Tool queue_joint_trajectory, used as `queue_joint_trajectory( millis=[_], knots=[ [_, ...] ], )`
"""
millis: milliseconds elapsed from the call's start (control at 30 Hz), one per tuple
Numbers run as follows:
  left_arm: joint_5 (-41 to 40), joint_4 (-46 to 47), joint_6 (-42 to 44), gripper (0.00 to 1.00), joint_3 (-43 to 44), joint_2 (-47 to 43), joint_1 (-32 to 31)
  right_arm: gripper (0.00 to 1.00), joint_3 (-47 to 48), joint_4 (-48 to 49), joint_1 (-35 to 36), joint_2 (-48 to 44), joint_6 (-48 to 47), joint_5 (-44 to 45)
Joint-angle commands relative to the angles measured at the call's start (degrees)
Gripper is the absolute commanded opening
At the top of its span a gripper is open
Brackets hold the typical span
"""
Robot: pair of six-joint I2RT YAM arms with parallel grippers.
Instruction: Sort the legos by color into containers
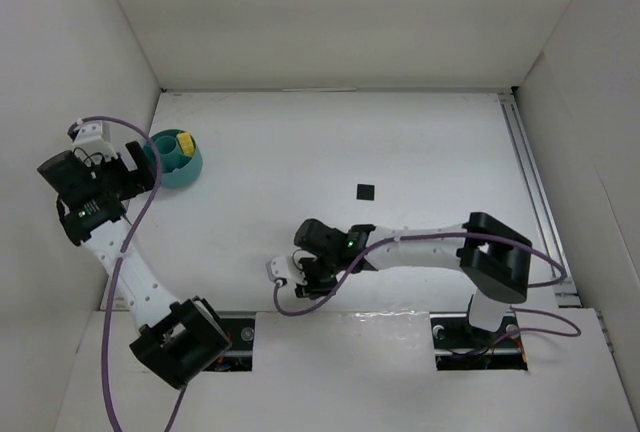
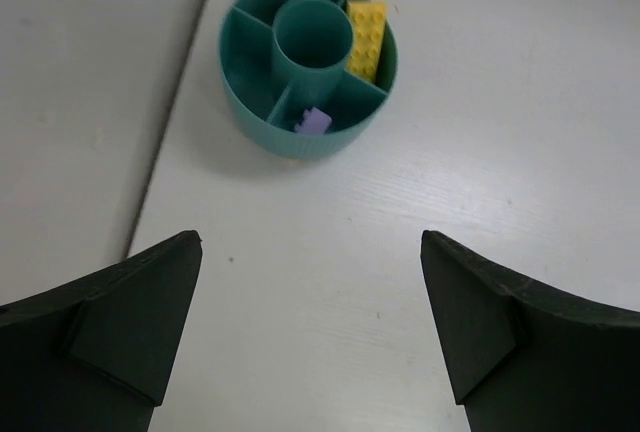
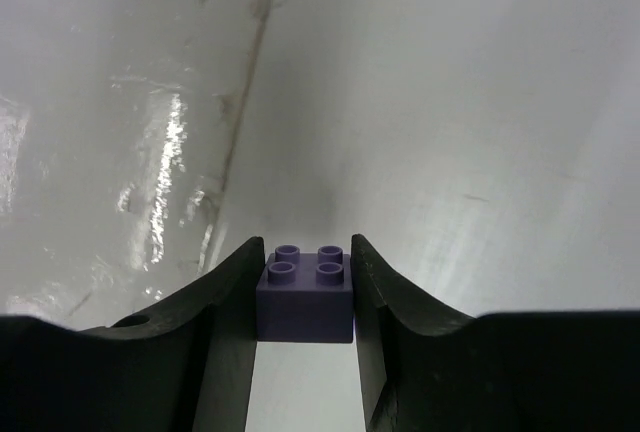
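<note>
The teal divided bowl (image 1: 188, 175) stands at the far left of the table. In the left wrist view the bowl (image 2: 262, 130) holds a yellow brick (image 2: 366, 38) in one compartment and a small lilac piece (image 2: 312, 122) in another. The yellow brick (image 1: 185, 142) also shows from above. My left gripper (image 2: 310, 240) is open and empty, just short of the bowl. My right gripper (image 3: 306, 250) is shut on a purple four-stud brick (image 3: 305, 300), low over the table near its front edge (image 1: 305, 274). A flat black square (image 1: 366, 191) lies mid-table.
White walls enclose the table on the left, back and right. A metal rail (image 1: 530, 192) runs along the right edge.
</note>
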Motion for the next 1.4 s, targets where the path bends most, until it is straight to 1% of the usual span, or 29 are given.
queue_joint_trajectory(
  millis=[0,33,67,100,133,167,200,233,267,333,367,433,467,500,533,600,800,867,933,1033,1067,1100,1200,1267,1367],
  knots=[
    [6.86,-7.96,4.89,0.9,2.24,4.69,0.72,0.15,2.75,1.02,-5.14,-8.9,-0.58,-1.29],
    [13.41,-13.64,6.64,0.9,2.24,5.76,0.73,0.13,3.72,1.54,-6.64,-9.79,-0.06,-1.99],
    [18.08,-17.18,9.27,0.9,2.24,6.64,0.73,0.12,4.51,2.77,-9.61,-10.76,1.08,-2.52],
    [21.78,-19.74,16.51,0.85,3.46,7.6,0.73,0.11,5.56,4.08,-11.03,-11.81,2.22,-3.31],
    [24.0,-21.68,16.59,0.87,4.61,7.61,0.73,0.11,6.1,5.32,-12.27,-13.73,3.54,-3.84],
    [28.98,-23.52,16.59,0.87,6.01,8.4,0.73,0.11,6.62,7.5,-14.28,-14.45,4.07,-4.37],
    [31.03,-25.28,17.37,0.87,6.81,9.01,0.73,0.11,8.37,8.66,-15.26,-14.98,4.78,-5.5],
    [32.96,-26.6,17.38,0.87,7.42,11.11,-0.66,0.11,9.34,9.71,-16.31,-14.98,5.65,-6.56],
    [35.25,-29.49,18.07,0.87,8.04,12.43,-1.29,0.09,10.4,11.11,-17.28,-14.98,8.79,-7.18],
    [37.45,-32.75,19.39,0.86,10.41,16.64,-2.08,0.09,13.64,16.21,-19.65,-14.11,12.5,-9.2],
    [40.51,-35.47,20.27,0.86,11.03,19.54,-2.08,0.08,14.36,22.06,-20.44,-13.5,17.04,-9.9],
    [44.21,-39.34,22.2,0.86,11.74,21.05,-2.08,0.08,15.15,27.45,-21.23,-12.88,20.5,-11.3],
    [46.32,-40.23,22.21,0.85,11.74,24.11,-2.61,0.08,15.15,30.0,-21.24,-11.83,23.3,-11.84],
    [49.39,-40.24,20.56,0.85,11.74,25.09,-3.13,0.08,16.11,32.29,-21.24,-11.12,24.72,-12.36],
    [50.81,-40.24,20.02,0.85,10.69,25.8,-3.14,0.08,16.82,35.79,-21.24,-10.25,26.04,-13.85],
    [52.58,-40.24,18.97,0.86,9.54,27.73,-3.14,0.08,19.01,38.45,-21.24,-7.53,29.28,-14.48],
    [60.75,-39.1,13.88,0.86,1.73,29.41,-4.36,0.08,19.54,54.96,-21.24,-1.11,35.89,-15.61],
    [64.77,-36.39,11.33,0.83,-0.64,28.8,-4.98,0.08,19.55,60.31,-21.24,1.71,37.65,-15.62],
    [65.94,-35.76,9.3,0.82,-0.66,28.79,-5.51,0.08,20.16,62.62,-19.93,3.55,38.36,-15.62],
    [65.94,-39.88,13.06,0.79,1.01,29.58,-6.91,0.08,20.69,64.57,-19.31,5.22,39.84,-14.83],
    [65.94,-39.89,13.07,0.77,1.54,29.59,-8.31,0.08,20.69,65.18,-18.7,5.23,40.37,-14.83],
    [65.94,-39.89,13.07,0.72,2.85,30.37,-9.02,0.08,21.39,65.18,-18.69,5.84,40.38,-14.83],
    [65.94,-39.89,12.55,0.65,5.22,31.69,-11.48,0.08,21.39,66.41,-18.17,6.37,40.99,-14.83],
    [65.94,-39.89,11.67,0.63,7.6,32.3,-12.62,0.08,21.39,67.19,-17.64,7.08,41.61,-15.53],
    [65.94,-39.89,9.74,0.63,8.75,32.84,-13.95,0.08,21.39,68.78,-17.64,7.08,42.14,-15.53]
  ],
)
